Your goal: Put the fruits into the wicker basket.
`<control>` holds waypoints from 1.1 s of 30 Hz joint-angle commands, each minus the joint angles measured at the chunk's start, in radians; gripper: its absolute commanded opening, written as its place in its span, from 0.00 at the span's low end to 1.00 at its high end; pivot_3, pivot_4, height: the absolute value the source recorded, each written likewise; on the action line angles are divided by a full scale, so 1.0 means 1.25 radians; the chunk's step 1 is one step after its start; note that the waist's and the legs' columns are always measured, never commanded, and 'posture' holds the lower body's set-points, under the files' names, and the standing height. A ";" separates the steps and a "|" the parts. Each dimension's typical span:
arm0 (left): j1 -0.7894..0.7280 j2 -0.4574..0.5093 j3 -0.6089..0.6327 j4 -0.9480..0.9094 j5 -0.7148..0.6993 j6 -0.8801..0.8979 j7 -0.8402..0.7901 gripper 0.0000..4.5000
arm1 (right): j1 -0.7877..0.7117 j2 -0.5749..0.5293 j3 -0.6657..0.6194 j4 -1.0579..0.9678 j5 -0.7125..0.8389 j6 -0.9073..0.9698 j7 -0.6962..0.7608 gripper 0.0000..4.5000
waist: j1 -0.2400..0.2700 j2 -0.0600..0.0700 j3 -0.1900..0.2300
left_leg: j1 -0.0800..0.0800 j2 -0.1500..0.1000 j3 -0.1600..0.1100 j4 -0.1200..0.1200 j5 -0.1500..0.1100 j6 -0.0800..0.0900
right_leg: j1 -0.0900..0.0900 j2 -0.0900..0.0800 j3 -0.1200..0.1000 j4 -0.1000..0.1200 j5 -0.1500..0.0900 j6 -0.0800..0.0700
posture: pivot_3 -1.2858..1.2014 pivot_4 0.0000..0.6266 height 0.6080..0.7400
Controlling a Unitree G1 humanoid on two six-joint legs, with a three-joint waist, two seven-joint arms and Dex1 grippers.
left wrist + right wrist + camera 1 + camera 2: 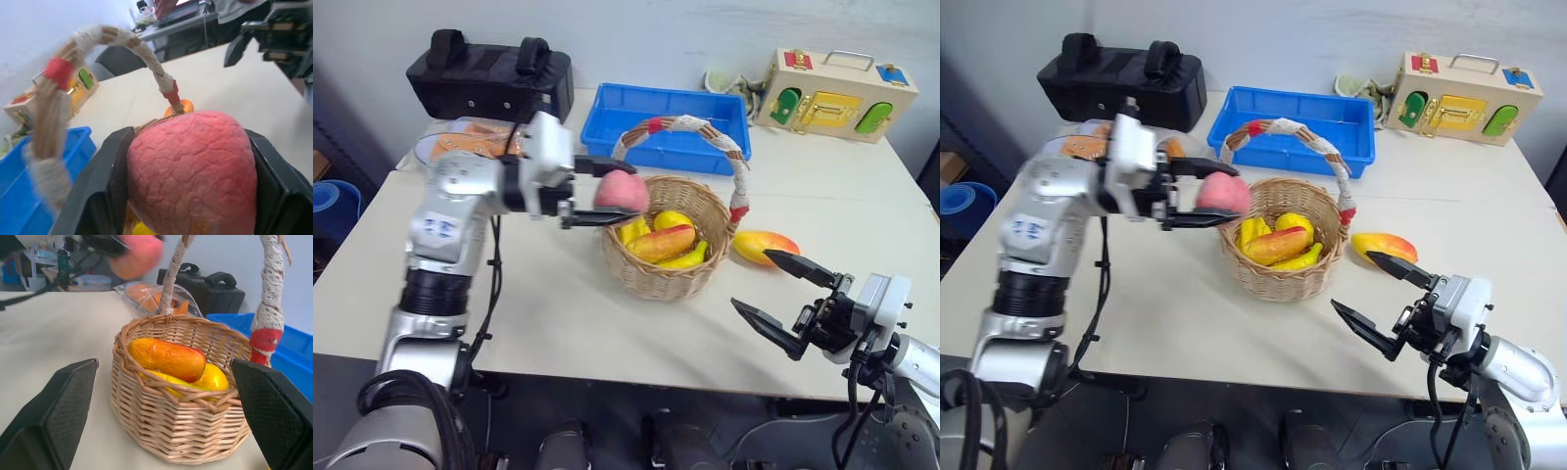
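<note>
Partly hidden peach, left fingers clamping

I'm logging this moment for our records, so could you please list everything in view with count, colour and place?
peach: one, pink, held in the left tool above the basket's near-left rim.
mangoes: two, yellow-orange to red; one in the basket, one on the table right of it.
yellow fruits: several, plain yellow, in the basket.
wicker basket: one, tan, white-and-red wrapped handle, table centre.
blue tray: one, blue, behind the basket.
black case: one, black, far left of the table.
clear bag: one, orange contents, in front of the black case.
wooden latch box: one, beige with coloured doors, far right.
table: one, off-white.
left tool: black fingers, shut on the peach.
right tool: black fingers, open, near right, above the table edge.
</note>
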 commanded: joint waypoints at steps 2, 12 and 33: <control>-0.030 -0.037 -0.065 0.032 0.130 -0.126 0.091 0.57 | -0.010 0.009 0.002 -0.049 0.004 -0.014 -0.021 1.00 | -0.006 0.000 0.000 | -0.001 0.000 0.000 0.000 0.000 0.000 | -0.001 0.000 0.000 0.000 0.000 0.000 | 0.52 0.24 1.00; -0.004 -0.066 -0.062 0.032 0.135 -0.150 0.115 0.99 | 0.013 0.017 -0.024 -0.052 -0.001 -0.016 -0.047 1.00 | -0.005 0.000 0.000 | 0.000 0.000 0.000 -0.001 0.001 -0.001 | -0.001 0.000 0.000 0.000 0.000 0.000 | 0.52 0.24 1.00; 0.311 0.315 0.206 -0.120 -0.215 0.106 -0.237 0.99 | -0.157 -0.196 -0.116 0.540 -0.167 -0.158 0.143 1.00 | -0.053 0.004 0.003 | 0.005 0.000 0.002 -0.005 0.002 -0.001 | 0.001 -0.001 0.002 0.000 0.000 -0.001 | 0.52 0.24 1.00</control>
